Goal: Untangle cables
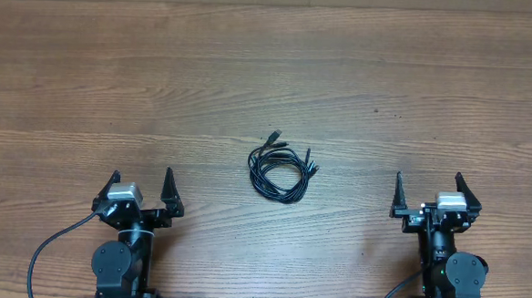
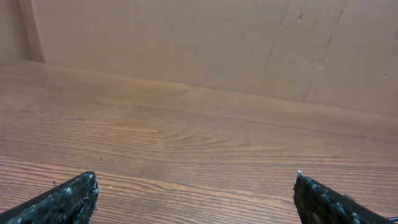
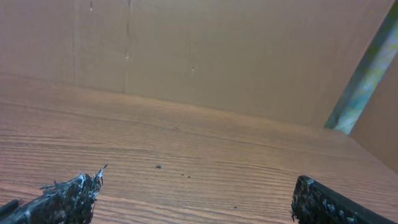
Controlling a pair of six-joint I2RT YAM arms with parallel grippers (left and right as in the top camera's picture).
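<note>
The cables point(image 1: 281, 169) lie as one small coil of thin black cords at the middle of the wooden table, their plug ends sticking out at the coil's top and right. My left gripper point(image 1: 142, 181) stands open near the front left, well to the left of the coil, with nothing between its fingers. My right gripper point(image 1: 428, 182) is open too, at the front right, apart from the coil. Both wrist views show only bare wood between spread fingertips point(image 2: 74, 193) point(image 3: 68, 196); the cables just show at the lower edge of those views.
A beige wall point(image 2: 199, 43) rises at the table's far edge. A thick black arm cable point(image 1: 46, 252) curves at the front left by the left arm's base. A small dark speck point(image 3: 158, 166) marks the wood ahead of the right gripper.
</note>
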